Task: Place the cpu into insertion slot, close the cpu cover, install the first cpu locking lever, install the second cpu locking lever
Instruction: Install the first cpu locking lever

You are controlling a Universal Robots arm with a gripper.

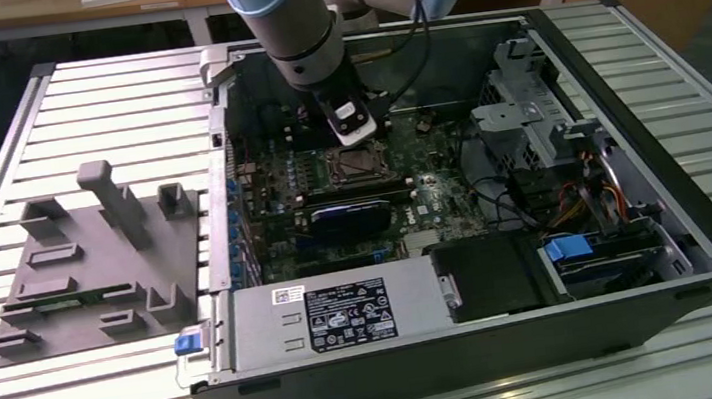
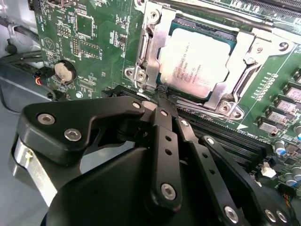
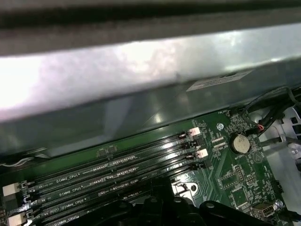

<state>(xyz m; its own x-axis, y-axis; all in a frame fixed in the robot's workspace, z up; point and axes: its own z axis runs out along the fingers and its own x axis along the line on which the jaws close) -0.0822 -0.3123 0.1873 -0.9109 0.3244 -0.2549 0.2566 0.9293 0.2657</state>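
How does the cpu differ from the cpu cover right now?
The cpu is a solid square plate with print on top; the cpu cover is an open frame with a cut-out window. The cpu cover is larger and borders the cpu, which shows through that window. Both are silver metal and lie flat on the green board.

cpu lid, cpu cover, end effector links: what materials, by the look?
cpu: brushed silver metal lid, soft sheen. cpu cover: bright stamped steel, likely; glints, folded edges. end effector: matte black links, anodised metal or plastic, unclear; silver screws.
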